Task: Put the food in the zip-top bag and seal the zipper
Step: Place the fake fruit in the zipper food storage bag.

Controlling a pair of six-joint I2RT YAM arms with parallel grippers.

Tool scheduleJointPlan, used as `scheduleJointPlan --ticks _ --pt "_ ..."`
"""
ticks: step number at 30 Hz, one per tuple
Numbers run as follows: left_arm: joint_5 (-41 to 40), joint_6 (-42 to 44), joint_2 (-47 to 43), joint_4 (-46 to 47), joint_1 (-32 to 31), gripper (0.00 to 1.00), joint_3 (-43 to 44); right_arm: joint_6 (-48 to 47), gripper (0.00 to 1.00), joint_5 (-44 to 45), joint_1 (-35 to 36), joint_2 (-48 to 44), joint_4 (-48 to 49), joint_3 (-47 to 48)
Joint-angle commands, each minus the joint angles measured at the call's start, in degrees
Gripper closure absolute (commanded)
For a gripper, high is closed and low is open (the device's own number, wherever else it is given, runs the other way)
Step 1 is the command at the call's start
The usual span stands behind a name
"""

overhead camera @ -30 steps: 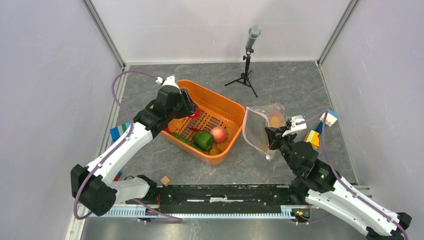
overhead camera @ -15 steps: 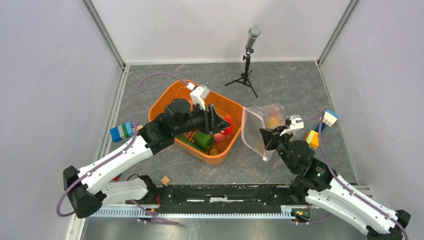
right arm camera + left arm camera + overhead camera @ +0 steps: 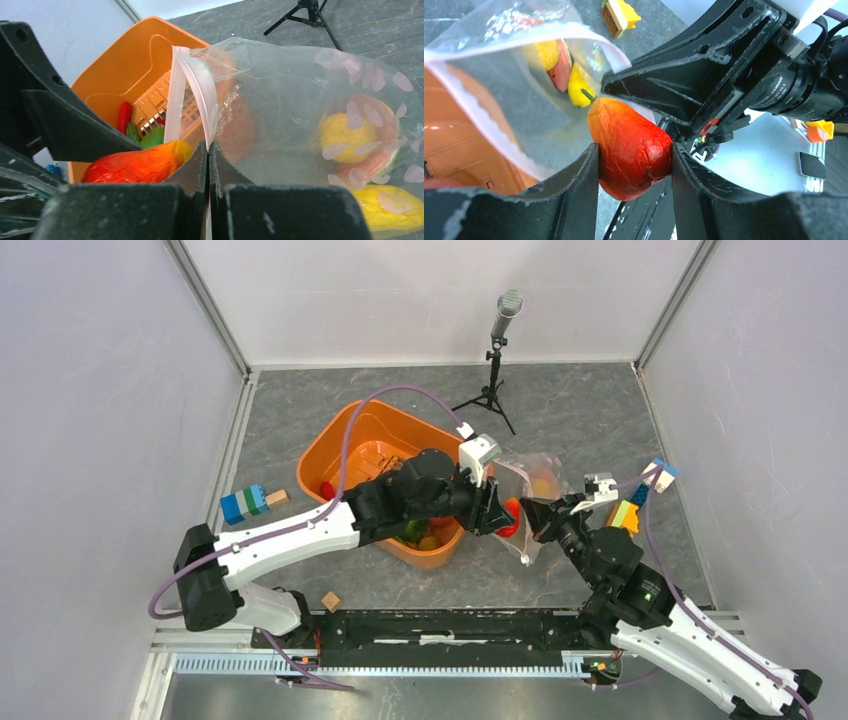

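Zip-top bag [image 3: 540,478] sits just right of the orange basket [image 3: 352,436], mouth toward it and partly filled: yellow pieces [image 3: 345,131] and a reddish one show inside, while the basket holds leftovers, a green pepper [image 3: 152,137] and a small red pepper [image 3: 124,116] among them. Right gripper [image 3: 208,152] is pinched tight on the bag's mouth edge, propping it open; left gripper [image 3: 634,150] clasps an orange-red fruit [image 3: 629,145] right at the mouth, not yet inside. Judged roughly midway: this piece to drop, more to fetch, zipper [image 3: 192,87] unsealed.
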Motion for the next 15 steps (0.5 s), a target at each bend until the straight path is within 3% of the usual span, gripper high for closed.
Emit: scheduleJointPlan --ticks 1,5,11,13,15 --pt "-2.97 4.79 3.29 3.34 -0.93 0.8 4.22 1.71 1.0 -2.24 0.02 -1.25 3.65 0.74" --pt "-7.88 5.22 5.56 4.29 -1.57 0.75 3.71 1.87 1.0 -3.03 0.04 -1.48 3.77 0.83" --pt "-11.36 7.42 6.03 3.5 -1.86 0.36 4.22 2.7 1.0 -2.77 0.04 -2.7 3.65 0.21" --pt "-10.46 8.36 5.81 3.27 -1.93 0.15 4.64 2.85 1.0 -2.32 0.02 -3.03 3.86 -0.23" --pt "-10.51 9.11 5.05 2.11 -1.92 0.01 5.21 2.86 1.0 -1.91 0.02 -3.26 3.83 -0.26"
